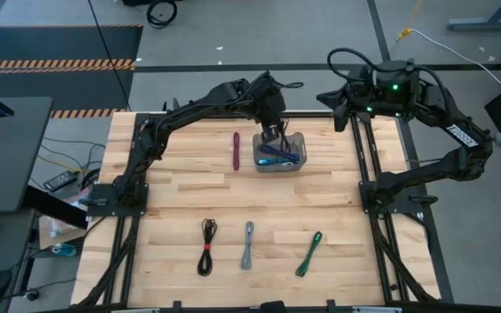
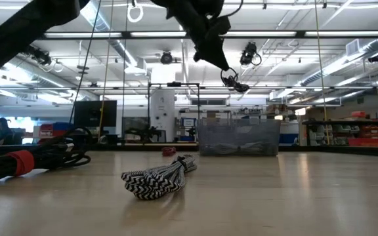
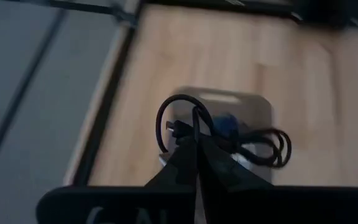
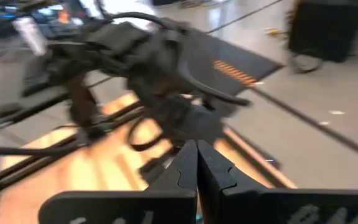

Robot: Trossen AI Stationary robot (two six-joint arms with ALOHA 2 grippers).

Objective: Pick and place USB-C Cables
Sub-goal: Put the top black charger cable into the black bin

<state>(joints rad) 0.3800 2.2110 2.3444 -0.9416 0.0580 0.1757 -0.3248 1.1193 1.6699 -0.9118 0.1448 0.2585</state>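
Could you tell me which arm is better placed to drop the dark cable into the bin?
The left: its tool already hangs over the translucent bin, shut on a dark cable. The right tool is shut and empty, folded back beyond the table's far edge.

Bin [image 1: 279, 154] back-centre; cable [image 1: 237, 150] left; three cables [image 1: 248, 244] front.

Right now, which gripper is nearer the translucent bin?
Left. The left gripper hangs directly above the translucent bin, shut on a dark cable. The right gripper is moving at the table's far right edge, well off the bin.
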